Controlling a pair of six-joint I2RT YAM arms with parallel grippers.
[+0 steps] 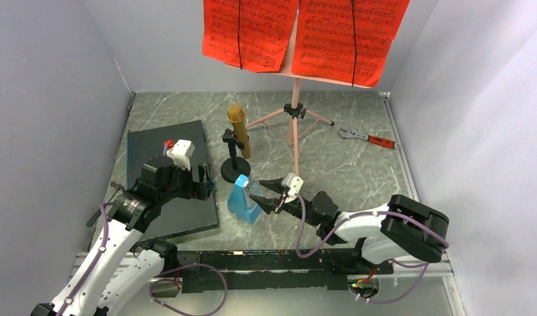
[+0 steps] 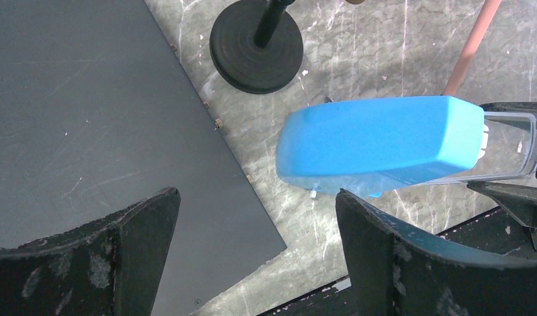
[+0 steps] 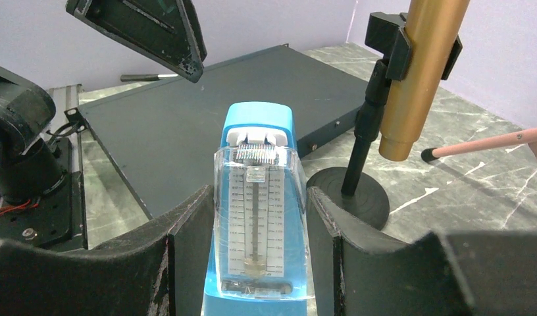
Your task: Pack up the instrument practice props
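Right fingers (image 3: pixel 183 260) tight around blue metronome (image 3: pixel 258 197)

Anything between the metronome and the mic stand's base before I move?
No. Only bare tabletop lies between the metronome and the base; the left wrist view shows it clearly.

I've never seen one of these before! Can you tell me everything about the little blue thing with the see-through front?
It is a small blue metronome, plastic by its look, with a tapering body and a clear front cover. Behind the cover a thin metal rod with a small weight stands before a printed scale. It is held upright above the grey marbled table, near the black round base of the gold microphone's stand. The right gripper's black fingers press on both its sides.
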